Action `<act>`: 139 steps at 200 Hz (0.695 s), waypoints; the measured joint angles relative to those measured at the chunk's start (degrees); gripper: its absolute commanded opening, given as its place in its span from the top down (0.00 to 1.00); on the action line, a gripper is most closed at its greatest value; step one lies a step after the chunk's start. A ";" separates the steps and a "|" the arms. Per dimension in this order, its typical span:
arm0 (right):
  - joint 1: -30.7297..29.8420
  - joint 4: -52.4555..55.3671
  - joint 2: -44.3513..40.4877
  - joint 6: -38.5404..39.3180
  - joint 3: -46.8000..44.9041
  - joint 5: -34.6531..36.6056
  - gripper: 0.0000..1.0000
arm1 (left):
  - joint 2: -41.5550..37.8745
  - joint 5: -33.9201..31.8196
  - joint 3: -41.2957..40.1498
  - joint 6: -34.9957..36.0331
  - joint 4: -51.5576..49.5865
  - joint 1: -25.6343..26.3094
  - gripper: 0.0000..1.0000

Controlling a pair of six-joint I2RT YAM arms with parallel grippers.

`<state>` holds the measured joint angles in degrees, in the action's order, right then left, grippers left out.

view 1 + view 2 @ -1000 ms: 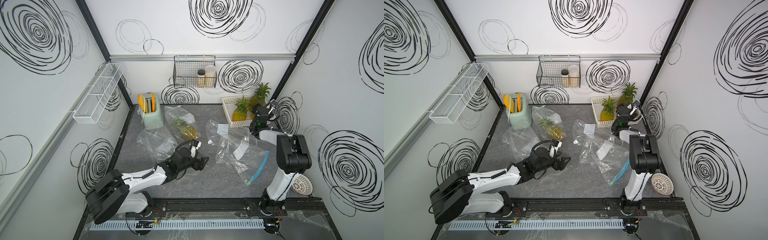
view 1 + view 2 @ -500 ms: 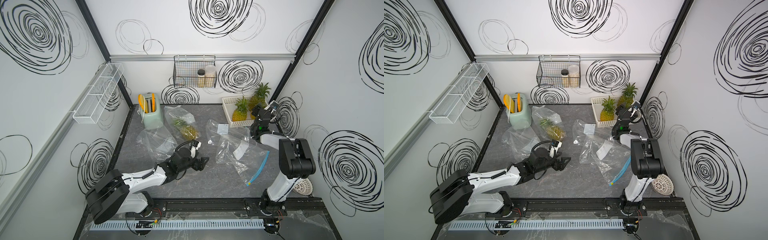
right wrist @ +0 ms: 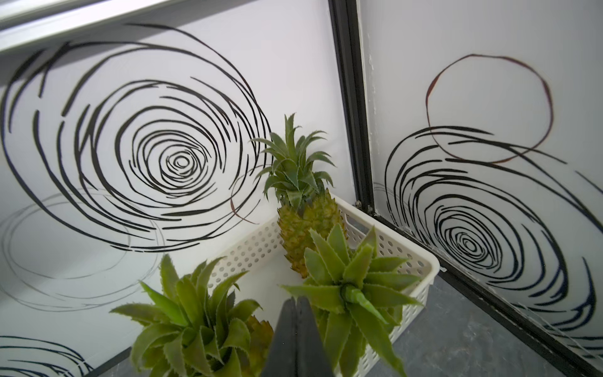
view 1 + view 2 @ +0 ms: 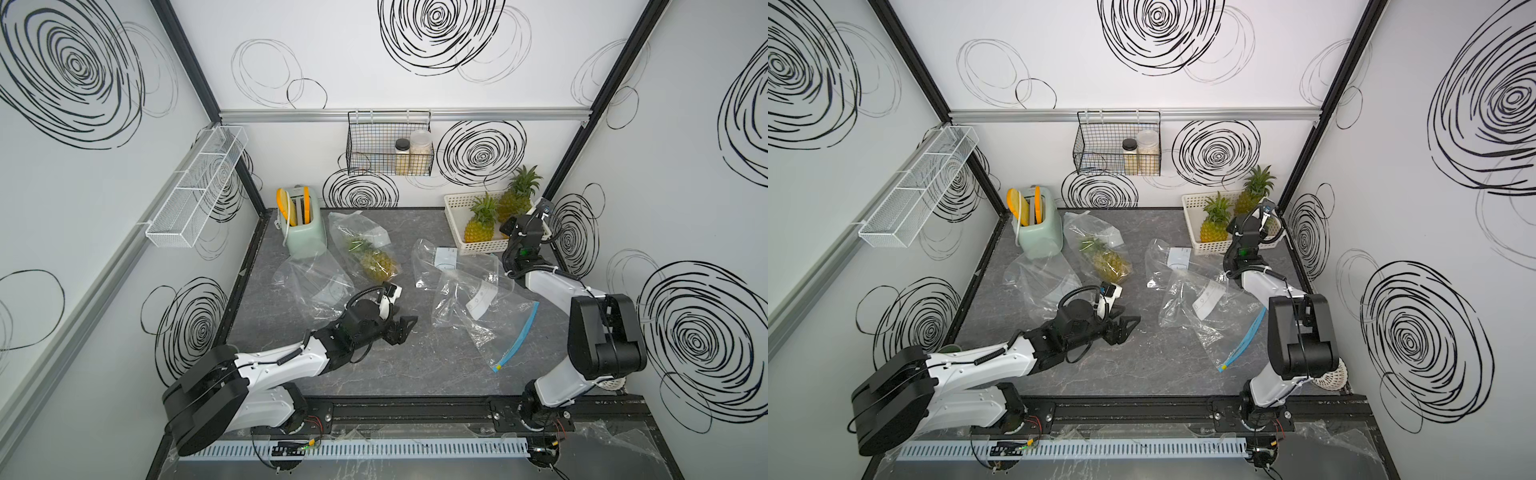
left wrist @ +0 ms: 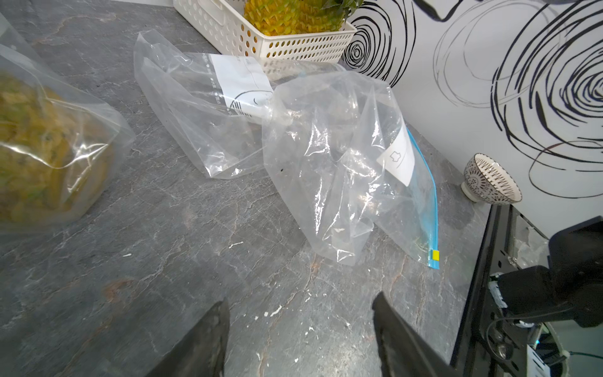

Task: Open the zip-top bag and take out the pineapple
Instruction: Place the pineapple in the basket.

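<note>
The last bagged pineapple (image 4: 376, 264) lies on its side inside the zip-top bag (image 4: 360, 232), toward the back of the table (image 4: 374, 374) near the mint toaster (image 4: 305, 237), and nothing is touching it. What's new: the right gripper (image 3: 296, 315) has gone from wide to fingers pressed flat together, holding nothing, above the white basket (image 3: 421, 261) where three pineapples stand. Looks like a drop-off is done and this bag is next. The left gripper (image 5: 300, 306) has narrowed a bit, but its fingers are still spread and empty, low over bare table. Writing-wise, the empty bags (image 4: 469, 299) carry white label panels (image 5: 399, 160) with a small arrow icon. The fine print is too small to read.
</note>
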<state>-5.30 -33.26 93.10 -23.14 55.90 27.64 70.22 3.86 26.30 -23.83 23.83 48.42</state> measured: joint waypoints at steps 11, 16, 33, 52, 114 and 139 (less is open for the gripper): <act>0.42 1.60 1.44 -0.22 0.96 -0.59 1.00 | -0.04 -0.04 -0.11 0.02 0.00 0.02 0.29; 0.63 2.23 2.21 -0.28 1.55 -0.76 1.00 | -0.04 -0.04 -0.13 0.02 0.02 0.02 0.29; 1.53 4.28 5.35 -0.63 3.87 -1.51 1.00 | -0.04 -0.07 -0.17 0.00 -0.04 0.02 0.29; 2.54 6.32 8.48 -1.09 6.69 -1.84 1.00 | -0.02 -0.09 -0.17 0.02 -0.02 0.00 0.29; 6.62 7.98 13.60 -2.21 12.59 -3.89 1.00 | 2.62 0.00 -0.17 0.02 0.17 -0.11 0.30; 8.33 7.08 16.41 -2.12 15.04 -6.99 1.00 | 3.89 0.17 -0.13 0.02 0.26 -0.11 0.30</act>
<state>3.03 -26.17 109.51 -25.26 70.94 20.64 74.11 4.03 26.17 -23.81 24.10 48.31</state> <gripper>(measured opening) 0.048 0.705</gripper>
